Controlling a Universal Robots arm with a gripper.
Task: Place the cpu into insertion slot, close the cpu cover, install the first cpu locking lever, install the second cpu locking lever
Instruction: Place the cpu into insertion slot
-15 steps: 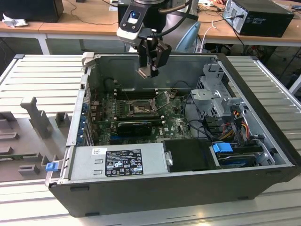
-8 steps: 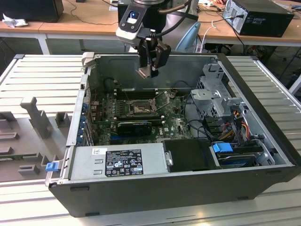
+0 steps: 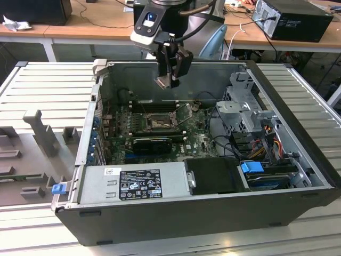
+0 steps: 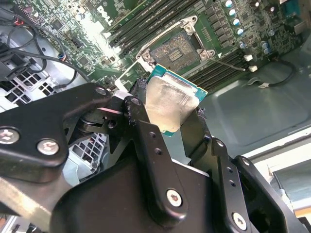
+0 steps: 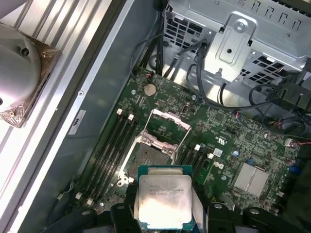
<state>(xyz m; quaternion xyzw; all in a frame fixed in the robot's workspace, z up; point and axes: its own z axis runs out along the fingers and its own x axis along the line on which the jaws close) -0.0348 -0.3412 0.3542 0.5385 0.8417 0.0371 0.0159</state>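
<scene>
Held the cpu [image 5: 164, 194] clamped in the pincer [image 3: 168, 81], above the uncovered insertion slot [image 5: 146, 159], well apart.

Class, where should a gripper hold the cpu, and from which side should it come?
Pinch two opposite edges of the cpu, coming from its lid side: it is thin, flat and square, and its underside must meet the insertion slot. The gripper pinches those edges.
</scene>
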